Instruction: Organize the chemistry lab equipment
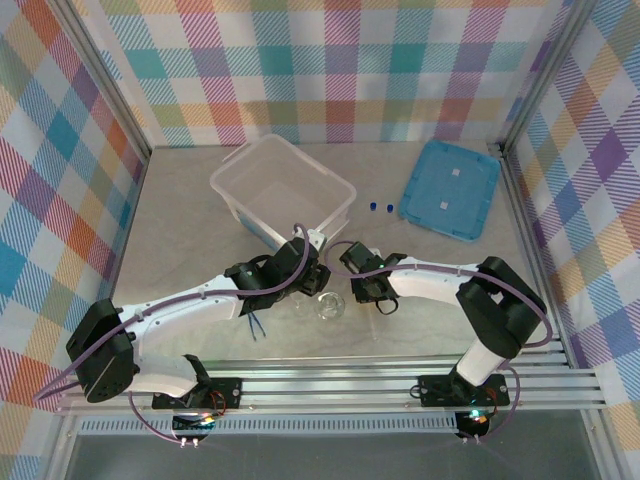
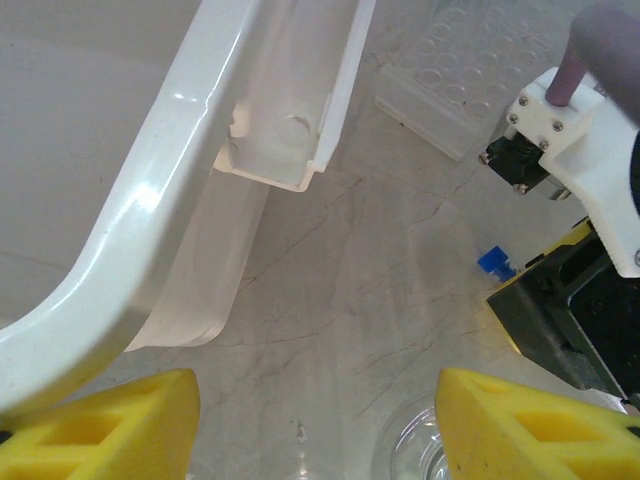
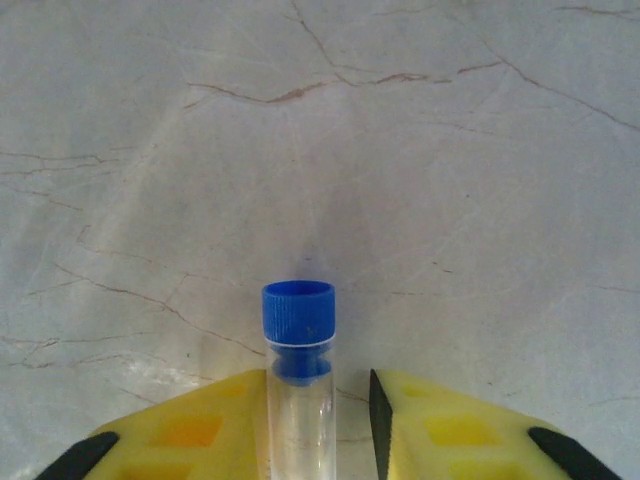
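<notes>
A thin clear tube with a blue cap (image 3: 298, 345) lies on the table between the yellow fingers of my right gripper (image 3: 318, 400). The left finger touches it; a gap shows on the right side. My left gripper (image 2: 318, 400) hangs open over bare table beside the box corner, nothing between its fingers. The rim of a clear glass vessel (image 2: 420, 455) shows by its right finger. From above, the two grippers (image 1: 312, 272) (image 1: 352, 262) are close together, with the glass vessel (image 1: 328, 305) just in front and dark blue tweezers (image 1: 258, 322) under the left arm.
The large translucent box (image 1: 280, 190) stands behind the grippers; its rim (image 2: 150, 190) is close on the left. Two more blue caps (image 1: 381, 207) lie between the box and the flat blue lid (image 1: 450, 187). A clear dimpled plastic piece (image 2: 450, 85) lies nearby.
</notes>
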